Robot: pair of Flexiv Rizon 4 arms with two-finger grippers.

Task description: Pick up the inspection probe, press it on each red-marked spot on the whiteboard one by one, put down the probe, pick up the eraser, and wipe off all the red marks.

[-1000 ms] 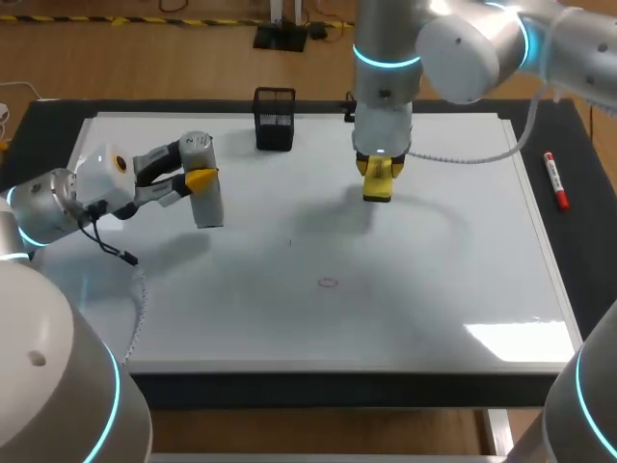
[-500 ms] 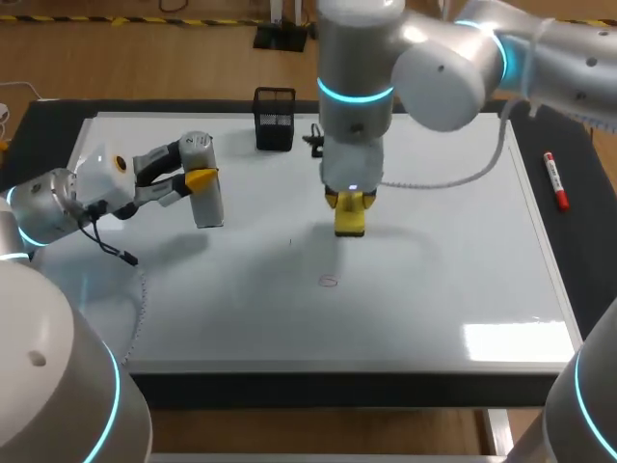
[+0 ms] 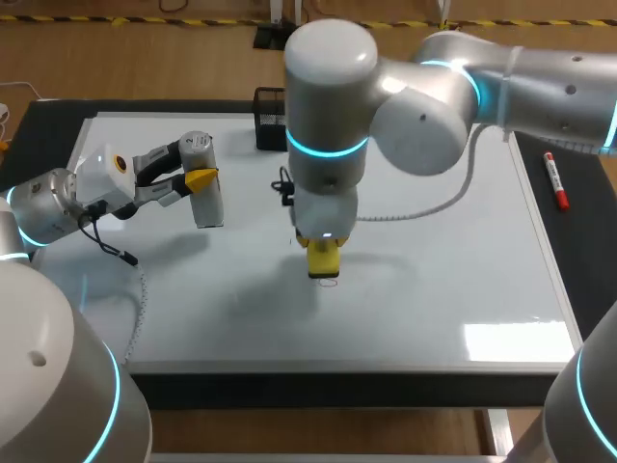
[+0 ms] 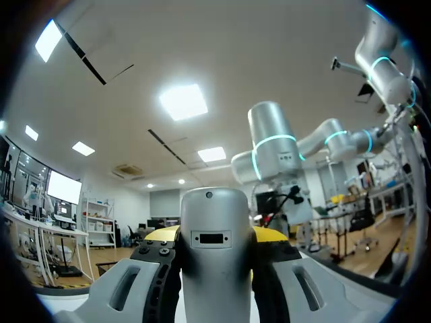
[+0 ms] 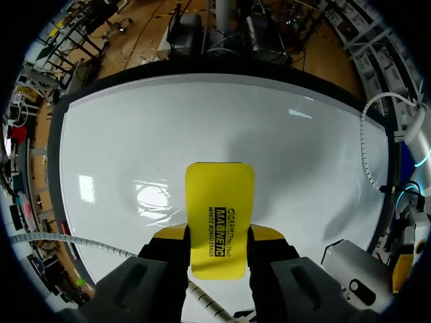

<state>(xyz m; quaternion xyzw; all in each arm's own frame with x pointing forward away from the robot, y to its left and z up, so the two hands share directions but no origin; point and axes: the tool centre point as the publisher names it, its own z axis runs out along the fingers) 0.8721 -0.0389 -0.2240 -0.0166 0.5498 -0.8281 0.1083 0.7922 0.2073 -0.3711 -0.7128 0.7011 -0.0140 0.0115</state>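
Silver cylindrical probe [image 4: 215,256] and flat yellow, black-labelled eraser [image 5: 219,215]

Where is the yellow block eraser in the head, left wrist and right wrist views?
Head view: the yellow block eraser sits in the right gripper, over the white whiteboard, near its middle.
Left wrist view: not in it; the silver cylindrical probe fills the left gripper.
Right wrist view: the eraser is clamped in that gripper, over the board.
Shared landmark: the whiteboard, in head and right wrist views.
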